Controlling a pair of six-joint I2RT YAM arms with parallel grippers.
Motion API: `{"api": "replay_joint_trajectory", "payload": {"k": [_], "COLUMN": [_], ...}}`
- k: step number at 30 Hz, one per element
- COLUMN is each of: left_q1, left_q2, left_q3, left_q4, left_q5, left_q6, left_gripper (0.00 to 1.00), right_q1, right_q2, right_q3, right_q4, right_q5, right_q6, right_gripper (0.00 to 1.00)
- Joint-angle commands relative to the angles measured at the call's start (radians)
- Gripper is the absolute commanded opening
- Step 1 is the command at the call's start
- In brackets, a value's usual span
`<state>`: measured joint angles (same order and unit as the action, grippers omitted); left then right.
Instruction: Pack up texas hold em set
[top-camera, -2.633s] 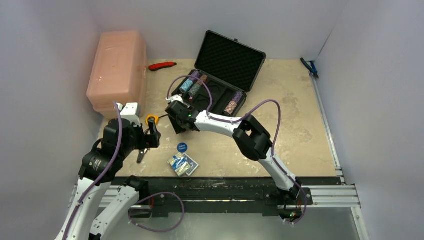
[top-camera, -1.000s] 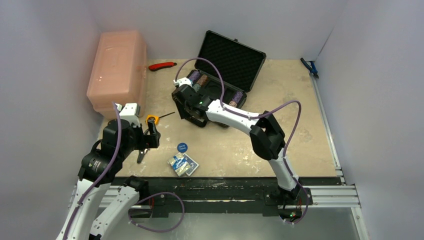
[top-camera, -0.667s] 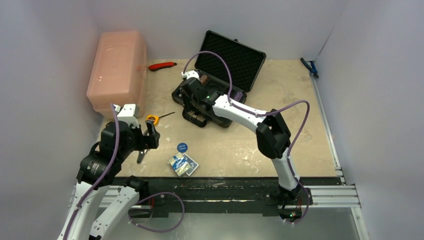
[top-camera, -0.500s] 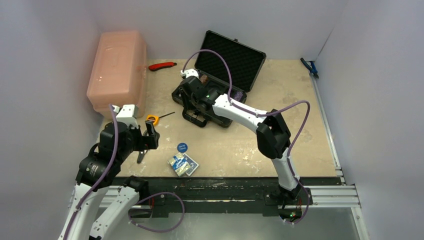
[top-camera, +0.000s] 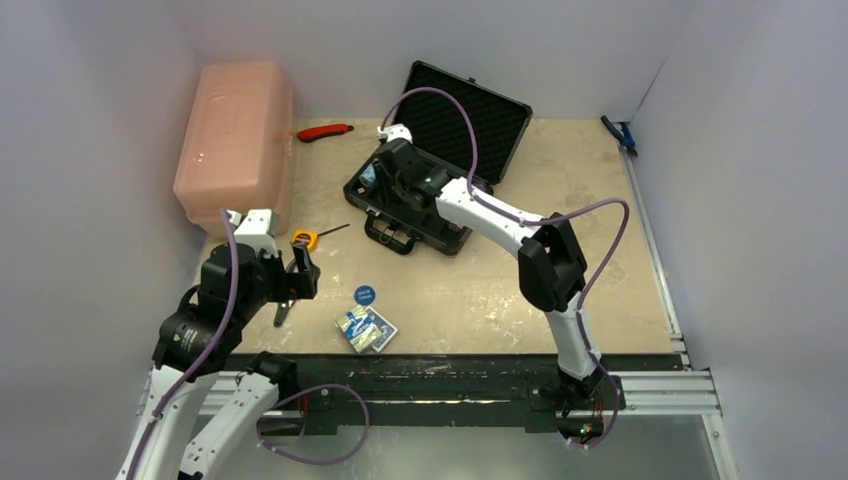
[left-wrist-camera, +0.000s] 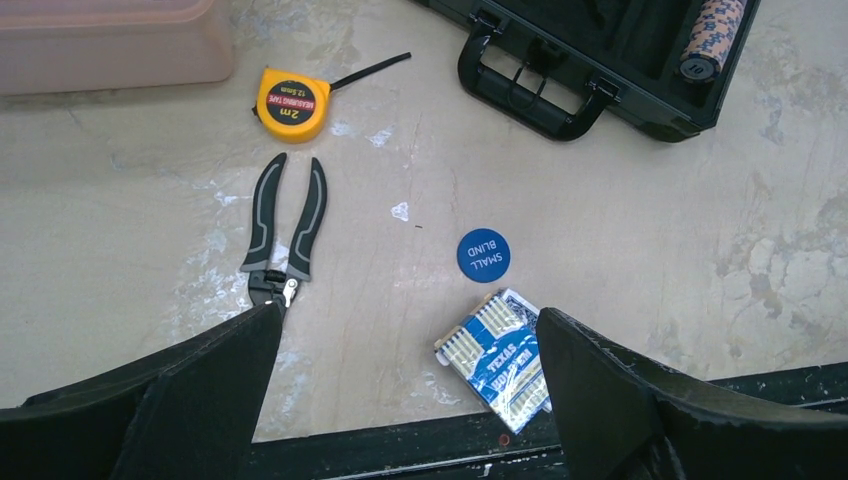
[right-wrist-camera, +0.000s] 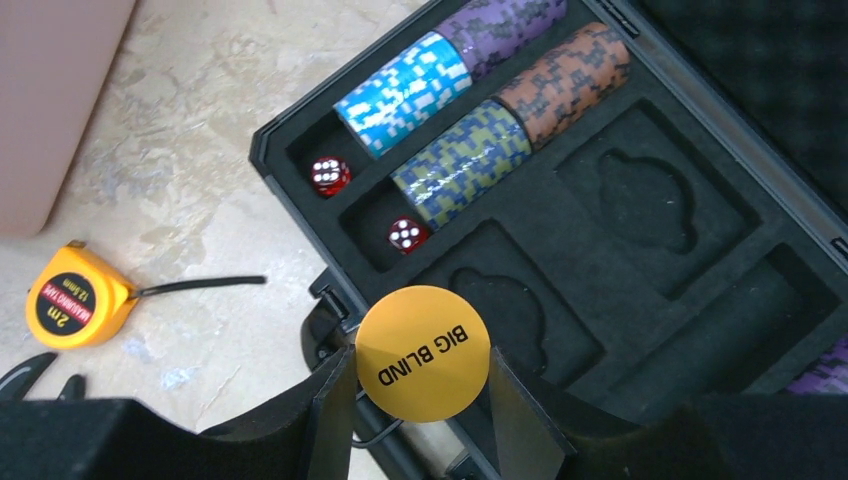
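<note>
The black case (top-camera: 462, 112) lies open at the back, its handle (left-wrist-camera: 535, 92) towards me. In its foam (right-wrist-camera: 650, 210) lie a blue chip stack (right-wrist-camera: 405, 92), an olive stack (right-wrist-camera: 462, 162), purple and orange stacks, and two red dice. My right gripper (right-wrist-camera: 421, 368) is shut on a yellow "BIG BLIND" disc (right-wrist-camera: 423, 345), held over the case's front-left part; it is hidden in the top view (top-camera: 395, 180). My left gripper (left-wrist-camera: 405, 400) is open and empty, held up left of the blue-white card deck (left-wrist-camera: 497, 355) and the round blue "SMALL BLIND" disc (left-wrist-camera: 483, 254), both on the table.
A large pink box (top-camera: 235, 140) stands at the back left. A yellow tape measure (left-wrist-camera: 292, 103) and grey pliers (left-wrist-camera: 285, 235) lie left of the blue disc. A red knife (top-camera: 325, 131) lies by the back wall, and a blue tool (top-camera: 620, 135) at the back right.
My right arm has swung back and to the right, from the table in front of the case to over its foam, carrying the yellow disc. The left arm has barely moved.
</note>
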<state>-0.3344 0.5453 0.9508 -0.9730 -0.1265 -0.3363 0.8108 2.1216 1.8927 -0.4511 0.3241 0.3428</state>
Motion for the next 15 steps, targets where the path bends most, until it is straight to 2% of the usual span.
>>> {"api": "replay_joint_trajectory", "payload": {"k": [1,15], "left_q1": [0.005,0.005], "left_q2": [0.012,0.018], "left_q3": [-0.003,-0.003], "left_q4": [0.029,0.026], "left_q5": [0.005,0.003], "left_q6": [0.018,0.019], "left_gripper": [1.00,1.00], "right_q1": [-0.017,-0.046], "right_q2": [-0.004,0.067], "right_q3": [0.016,-0.013], "right_q4": [0.019,0.035], "right_q5": [0.013,-0.014], "right_q6": [-0.012,-0.014], "right_gripper": [0.34,0.34]}}
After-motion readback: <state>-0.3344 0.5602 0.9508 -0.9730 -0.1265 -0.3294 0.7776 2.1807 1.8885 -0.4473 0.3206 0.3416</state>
